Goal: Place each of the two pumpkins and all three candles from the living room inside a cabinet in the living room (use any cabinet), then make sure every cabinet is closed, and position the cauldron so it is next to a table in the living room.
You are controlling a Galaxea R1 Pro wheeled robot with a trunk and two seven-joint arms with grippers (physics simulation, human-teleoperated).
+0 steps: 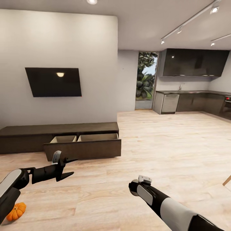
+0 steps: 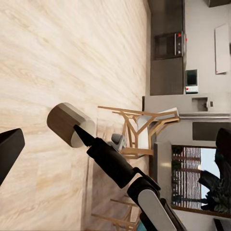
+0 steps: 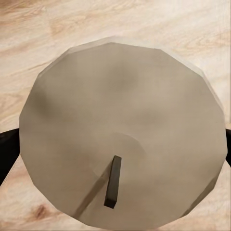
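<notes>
Up front in the head view, the left hand [image 1: 68, 167] reaches forward over the pale wooden floor [image 1: 166, 154] with its two dark fingers spread wide and nothing between them. Beyond that hand stands the long, low dark brown cabinet [image 1: 29, 134] against the grey wall, under a black television [image 1: 54, 82]; its wide drawer [image 1: 82, 148] is pulled out, showing two pale wood compartments. Behind and below the left arm, near its elbow, one orange pumpkin [image 1: 16, 211] lies on the floor, partly hidden by the arm. The right hand [image 1: 136, 186] points down and away from the camera, so its fingers cannot be made out from here. Far past it are the dark grey kitchen cupboards [image 1: 192, 62] and a window with greenery. From the left wrist view, one black finger [image 2: 9, 151] of the left hand sits at the frame edge, and across the floor the right hand [image 2: 77, 132] grips a candle [image 2: 65, 122] by its side, a stubby beige cylinder held clear of the boards, with wooden chairs [image 2: 139, 132] beyond it. From the right wrist view, the candle's [image 3: 120, 130] flat off-white top with its small dark wick [image 3: 112, 182] lies right in front of the camera, and a dark finger [image 3: 7, 154] presses against its side.
</notes>
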